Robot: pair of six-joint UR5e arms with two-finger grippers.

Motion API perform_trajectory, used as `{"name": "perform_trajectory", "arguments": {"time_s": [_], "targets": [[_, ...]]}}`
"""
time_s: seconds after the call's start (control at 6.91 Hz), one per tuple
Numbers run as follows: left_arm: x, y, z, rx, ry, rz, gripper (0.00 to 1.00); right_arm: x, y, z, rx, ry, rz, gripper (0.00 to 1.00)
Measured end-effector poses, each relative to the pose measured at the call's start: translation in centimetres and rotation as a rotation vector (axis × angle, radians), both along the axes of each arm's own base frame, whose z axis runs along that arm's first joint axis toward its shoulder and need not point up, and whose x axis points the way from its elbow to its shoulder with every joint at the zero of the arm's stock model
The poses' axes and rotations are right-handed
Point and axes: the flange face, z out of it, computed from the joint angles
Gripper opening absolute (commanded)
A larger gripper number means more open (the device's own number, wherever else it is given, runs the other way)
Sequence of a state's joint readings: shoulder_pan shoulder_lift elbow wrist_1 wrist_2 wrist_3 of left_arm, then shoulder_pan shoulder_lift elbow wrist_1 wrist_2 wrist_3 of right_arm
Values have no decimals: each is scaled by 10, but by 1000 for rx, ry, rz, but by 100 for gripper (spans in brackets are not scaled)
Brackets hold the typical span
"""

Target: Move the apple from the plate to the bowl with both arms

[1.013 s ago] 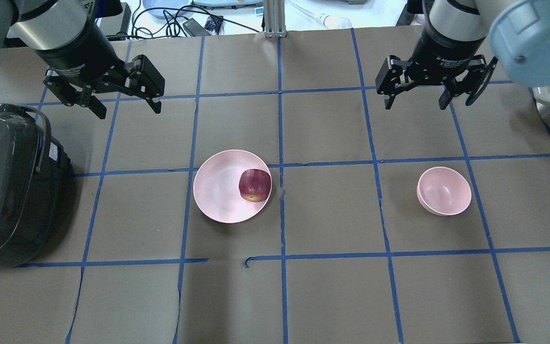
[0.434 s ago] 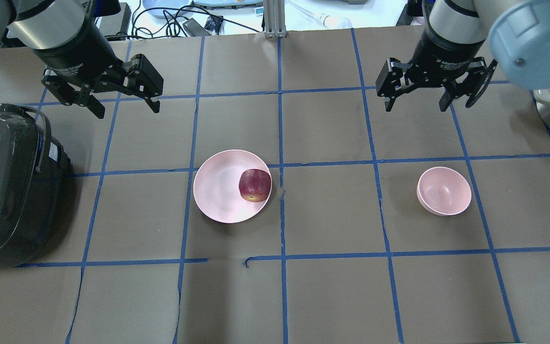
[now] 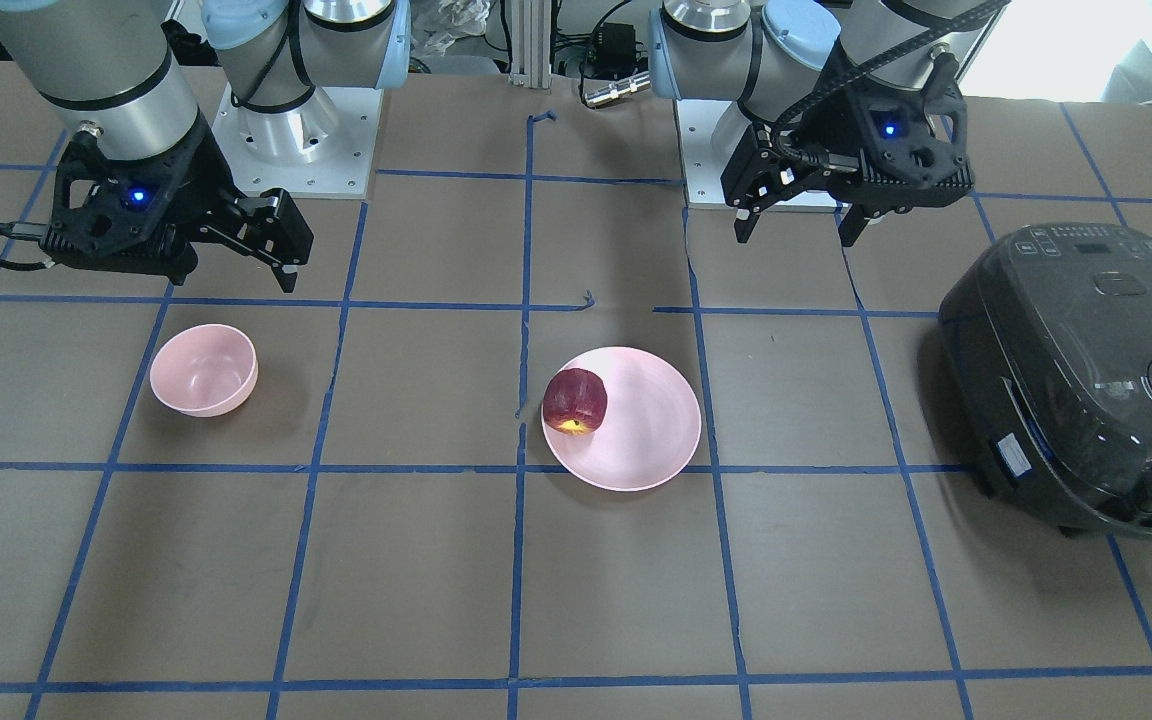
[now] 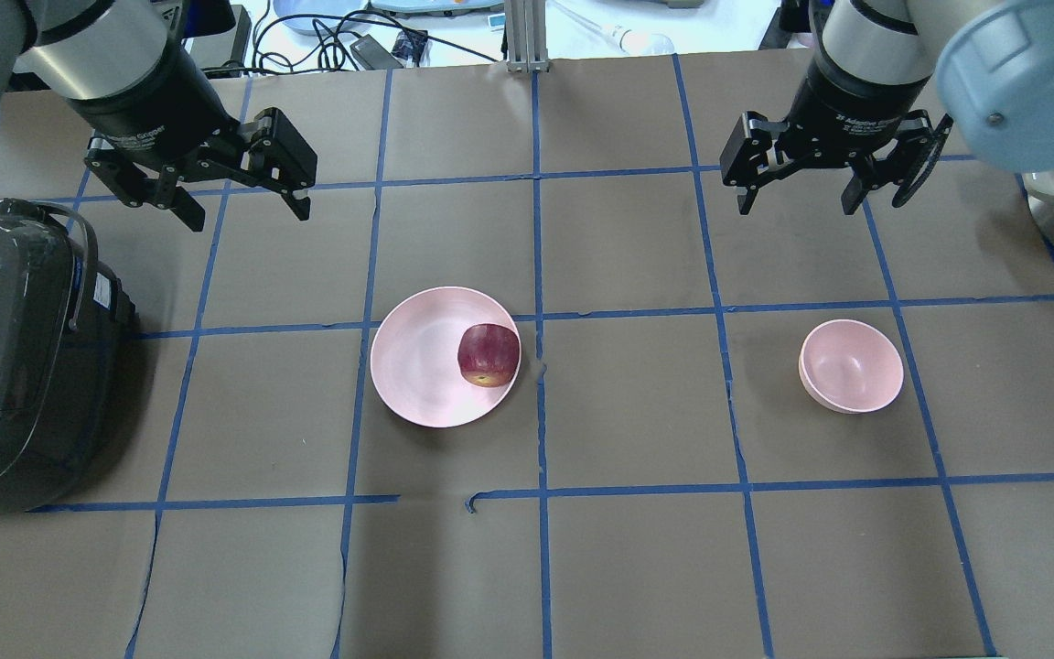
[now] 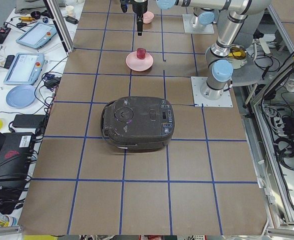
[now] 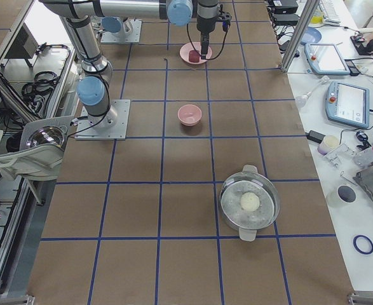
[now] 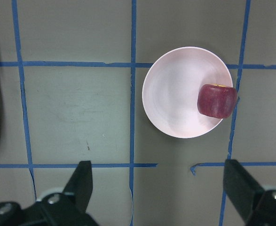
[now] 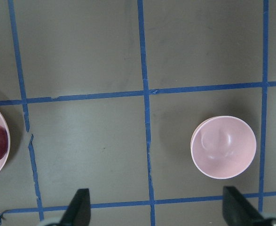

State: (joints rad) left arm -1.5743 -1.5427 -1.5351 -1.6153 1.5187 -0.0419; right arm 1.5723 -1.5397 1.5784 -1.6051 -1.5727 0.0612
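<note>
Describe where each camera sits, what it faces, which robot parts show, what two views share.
Overhead: behind robot, looking down; left gripper, right gripper.
Front-facing: across table, facing robot; left arm at right.
Exterior left: end by black cooker; left arm nearest.
Exterior right: end by steel pot; right arm nearest.
Left wrist: down at dark red apple on round pink plate; fingers.
Right wrist: down at small pink bowl; fingers.
Both wrists see the apple.

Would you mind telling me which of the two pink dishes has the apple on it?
The wide, shallow plate: the apple sits near its rim. The smaller, deeper bowl is empty.
</note>
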Motion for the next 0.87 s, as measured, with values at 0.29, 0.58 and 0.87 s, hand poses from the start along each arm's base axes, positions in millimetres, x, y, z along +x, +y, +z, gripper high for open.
{"name": "perform_trajectory", "arguments": {"time_s": [0.29,0.58,0.87], "targets": [[-2,-1,-3,7,2,0,100,0,1,-1,2,1,-2,100],[-2,-2,-5,10,2,-6,100,-1,4,-4,10,3,-18,100],[-7,-8,-14,25,1,-5,100,-1,5,-5,15,3,-25,100]]}}
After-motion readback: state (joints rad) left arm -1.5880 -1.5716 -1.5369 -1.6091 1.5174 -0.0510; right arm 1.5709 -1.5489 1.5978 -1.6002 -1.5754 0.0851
